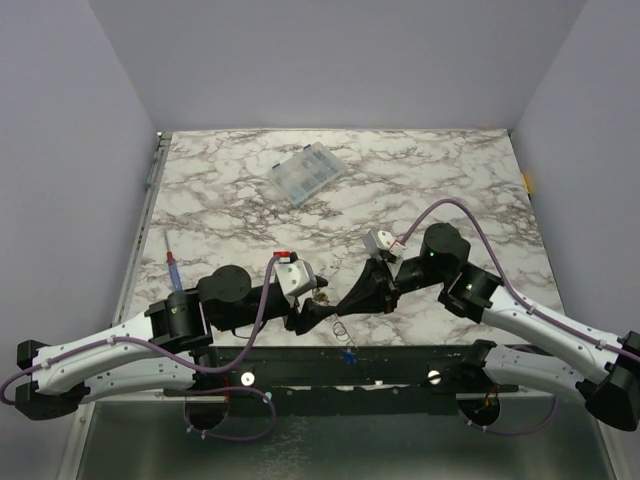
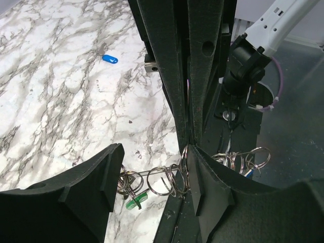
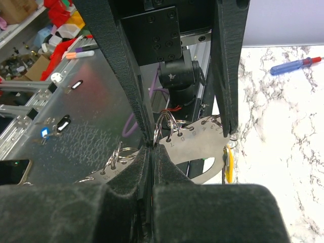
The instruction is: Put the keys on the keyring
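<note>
Two grippers meet over the keyring (image 3: 195, 144), a pale metal strip hung with wire rings (image 2: 167, 179). The right gripper (image 3: 150, 152) is clamped tight on it, its fingers pressed together on a ring at their very tips. The left gripper (image 2: 154, 169) stands wide, the chain of rings running across the gap between its fingers; whether either pad touches metal cannot be told. A green key (image 2: 135, 202) hangs just beside one left finger, and a yellow key (image 3: 229, 164) dangles off the strip near the right gripper's tips. Both appear threaded on. A blue key (image 2: 110, 58) lies loose on the marble table (image 2: 61, 101), well ahead of the left gripper. The step in hand looks like steadying the keyring between keys. Next, the left gripper likely needs to close at the rings. A free gripper would later take the blue key by its head, leaving the shaft free for threading.
</note>
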{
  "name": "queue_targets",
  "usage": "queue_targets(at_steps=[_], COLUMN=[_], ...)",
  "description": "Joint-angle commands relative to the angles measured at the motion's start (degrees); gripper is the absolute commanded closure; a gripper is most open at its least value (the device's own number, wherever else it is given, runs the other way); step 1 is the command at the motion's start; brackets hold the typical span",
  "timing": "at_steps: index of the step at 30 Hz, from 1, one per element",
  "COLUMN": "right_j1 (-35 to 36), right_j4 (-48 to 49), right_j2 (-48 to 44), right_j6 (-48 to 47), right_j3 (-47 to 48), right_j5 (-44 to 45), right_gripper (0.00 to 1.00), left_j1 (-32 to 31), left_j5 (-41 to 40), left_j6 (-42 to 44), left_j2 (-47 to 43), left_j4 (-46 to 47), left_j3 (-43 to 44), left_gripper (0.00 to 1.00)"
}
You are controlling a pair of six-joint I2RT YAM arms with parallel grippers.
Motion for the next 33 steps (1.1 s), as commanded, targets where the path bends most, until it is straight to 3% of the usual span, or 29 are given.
queue_targets(at_steps=[1,11,18,22,28,33], right_j1=[0.4,0.4,0.4,0.4,0.4,0.4], right_j4=[5.2,5.2,5.0,5.3,5.1,4.9], right_j2=[0.1,0.5,1.2,1.3,1.2,0.9], right_j6=[-3.1,-3.8,-4.6,-4.5,-4.7,-4.8], right_j3=[-0.1,-0.6,-0.7,-1.0,-0.9,-0.9], right_j5=[12.1,16.4,17.6,18.2,18.6,18.6], right_gripper=[0.99,0.99,0.99,0.99,0.99,1.0], left_j1=[-1.1,-1.1,-1.0,-1.1,-1.1,-1.1], left_j5=[8.6,15.6,20.2,20.6,16.2,1.4], left_j6=[-3.2,-2.8,-3.1,-3.2,-2.9,-1.8], left_j2=[0.9,1.2,0.3,0.2,-0.8,-4.0], left_j4=[3.5,0.9,0.4,0.2,0.0,-0.2], left_j3=[4.1,5.9,6.2,6.5,6.7,5.3], left_gripper=[0.4,0.41,0.26,0.22,0.21,0.28])
